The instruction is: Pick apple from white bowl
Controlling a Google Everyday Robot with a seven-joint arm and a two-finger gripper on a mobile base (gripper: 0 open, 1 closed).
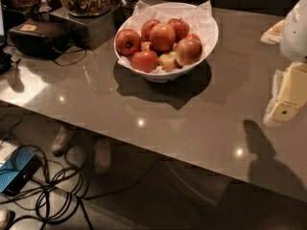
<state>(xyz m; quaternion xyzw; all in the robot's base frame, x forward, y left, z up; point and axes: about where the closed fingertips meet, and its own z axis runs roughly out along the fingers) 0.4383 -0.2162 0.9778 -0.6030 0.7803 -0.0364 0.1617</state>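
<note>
The round red-orange apple (pixel 188 51) blushes yellow in the glossy white bowl (pixel 159 74). The cream-yellow hand (pixel 288 99) hangs right, over the grey-brown table (pixel 96 107).

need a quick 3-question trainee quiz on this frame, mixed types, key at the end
1. True or false: the gripper is touching the white bowl.
2. Multiple choice: the white bowl is lined with A) crinkled white paper, B) a blue cloth, C) nothing at all.
3. Short answer: on which side of the white bowl does the deep red apple with the dark stem dimple lie?

Key
1. False. The gripper hangs at the right edge of the view above the table, well apart from the bowl.
2. A.
3. The left side, against the rim.
</note>
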